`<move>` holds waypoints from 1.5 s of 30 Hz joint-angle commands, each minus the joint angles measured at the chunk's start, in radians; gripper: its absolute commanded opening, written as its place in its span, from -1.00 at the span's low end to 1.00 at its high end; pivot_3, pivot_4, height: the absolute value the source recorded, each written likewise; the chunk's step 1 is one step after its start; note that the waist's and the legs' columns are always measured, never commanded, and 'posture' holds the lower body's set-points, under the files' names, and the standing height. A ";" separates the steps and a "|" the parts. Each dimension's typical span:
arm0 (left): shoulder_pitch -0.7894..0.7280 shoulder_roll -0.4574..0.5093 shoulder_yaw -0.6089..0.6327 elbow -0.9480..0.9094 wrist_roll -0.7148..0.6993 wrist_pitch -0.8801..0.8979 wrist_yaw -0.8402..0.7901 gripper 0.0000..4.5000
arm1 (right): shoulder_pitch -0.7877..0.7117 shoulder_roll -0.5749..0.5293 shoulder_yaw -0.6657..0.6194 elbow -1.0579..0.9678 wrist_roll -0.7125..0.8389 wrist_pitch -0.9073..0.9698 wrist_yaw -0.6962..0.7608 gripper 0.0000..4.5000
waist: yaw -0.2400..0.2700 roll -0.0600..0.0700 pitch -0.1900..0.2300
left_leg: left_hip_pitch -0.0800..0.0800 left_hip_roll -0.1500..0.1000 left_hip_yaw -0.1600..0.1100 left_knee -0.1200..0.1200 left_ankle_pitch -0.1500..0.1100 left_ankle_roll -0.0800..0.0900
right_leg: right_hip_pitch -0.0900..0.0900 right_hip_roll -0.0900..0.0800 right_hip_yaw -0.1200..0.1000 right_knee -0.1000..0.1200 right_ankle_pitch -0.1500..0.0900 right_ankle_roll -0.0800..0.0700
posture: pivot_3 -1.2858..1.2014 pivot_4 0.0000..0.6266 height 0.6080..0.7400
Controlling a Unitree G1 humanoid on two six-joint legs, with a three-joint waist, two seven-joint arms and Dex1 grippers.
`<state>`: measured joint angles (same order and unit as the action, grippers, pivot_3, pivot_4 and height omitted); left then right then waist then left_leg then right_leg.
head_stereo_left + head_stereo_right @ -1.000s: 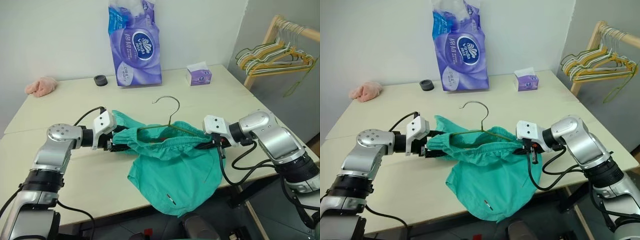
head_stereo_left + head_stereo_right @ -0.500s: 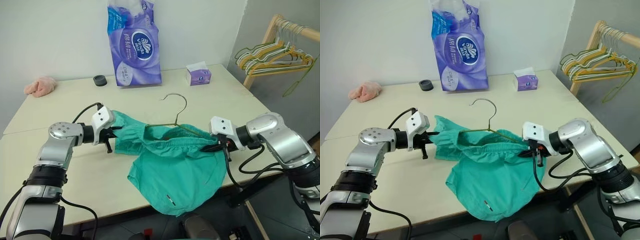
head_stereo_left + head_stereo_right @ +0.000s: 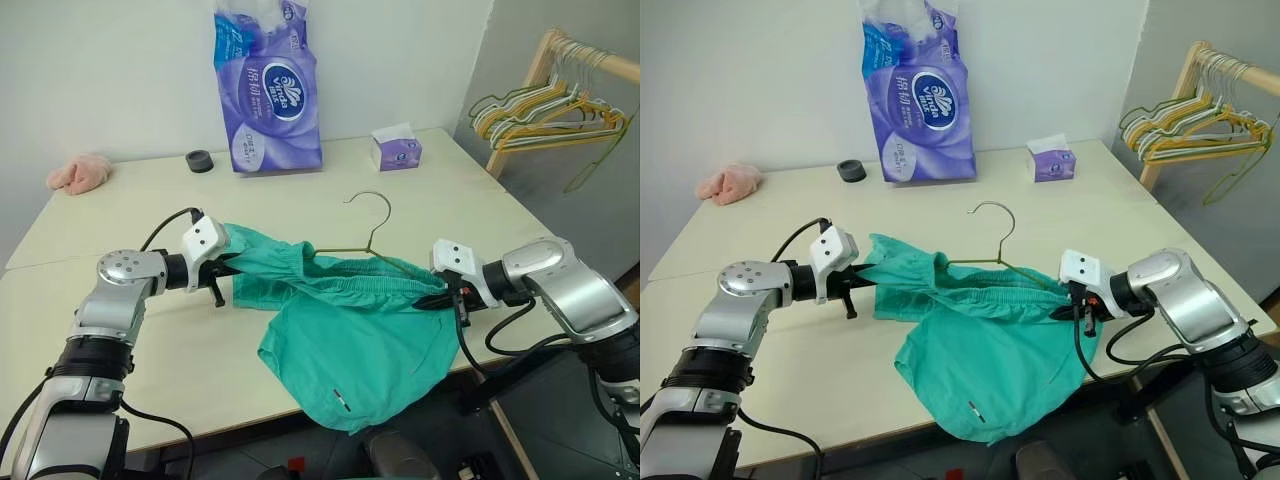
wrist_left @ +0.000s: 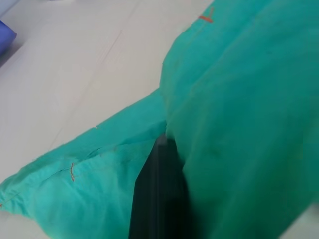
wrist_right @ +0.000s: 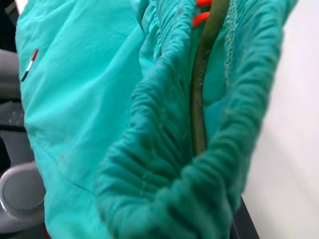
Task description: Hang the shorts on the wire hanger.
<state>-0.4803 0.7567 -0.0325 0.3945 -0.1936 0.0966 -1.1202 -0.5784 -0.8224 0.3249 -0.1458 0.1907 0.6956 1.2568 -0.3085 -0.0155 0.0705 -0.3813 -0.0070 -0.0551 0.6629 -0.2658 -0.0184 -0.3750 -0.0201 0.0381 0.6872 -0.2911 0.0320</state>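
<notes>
The teal-green shorts [image 3: 350,335] lie stretched across the table's front, with one leg drooping over the front edge. The thin wire hanger [image 3: 372,222] is threaded inside the gathered waistband, its hook sticking up behind. My left gripper [image 3: 230,268] is shut on the shorts' left end, and its black finger [image 4: 159,199] shows pressed into the fabric. My right gripper [image 3: 441,296] is shut on the right end of the waistband, where the hanger wire [image 5: 200,94] runs inside the gathered cloth.
On the beige table [image 3: 150,340], a tall purple tissue pack [image 3: 268,85] stands at the back, with a small tissue box [image 3: 397,147], a black roll [image 3: 200,160] and a pink cloth lump [image 3: 78,172]. A wooden rack with coloured hangers [image 3: 545,115] stands at the right.
My left gripper has closed on the shorts' left end. My right gripper has pulled the waistband to the right, and the hanger hook has shifted right with it, stretching the shorts.
</notes>
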 commanded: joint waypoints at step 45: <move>0.081 0.076 0.108 -0.718 -0.546 0.569 -0.046 0.99 | 0.333 0.131 -0.449 -0.227 0.259 0.438 -0.452 -1.00 | 0.004 0.000 -0.001 | -0.001 -0.001 0.002 0.000 0.000 0.000 | 0.002 0.001 0.002 -0.002 0.000 0.000 | -0.31 -0.88 1.00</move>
<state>-0.3716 0.8332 0.0860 -0.2909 -0.7077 0.6492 -1.1511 -0.2484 -0.6921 -0.0528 -0.3019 0.4178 1.0906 0.8424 -0.3042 -0.0154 0.0698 -0.3817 -0.0076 -0.0524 0.6631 -0.2660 -0.0184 -0.3732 -0.0188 0.0401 0.6849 -0.2912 0.0323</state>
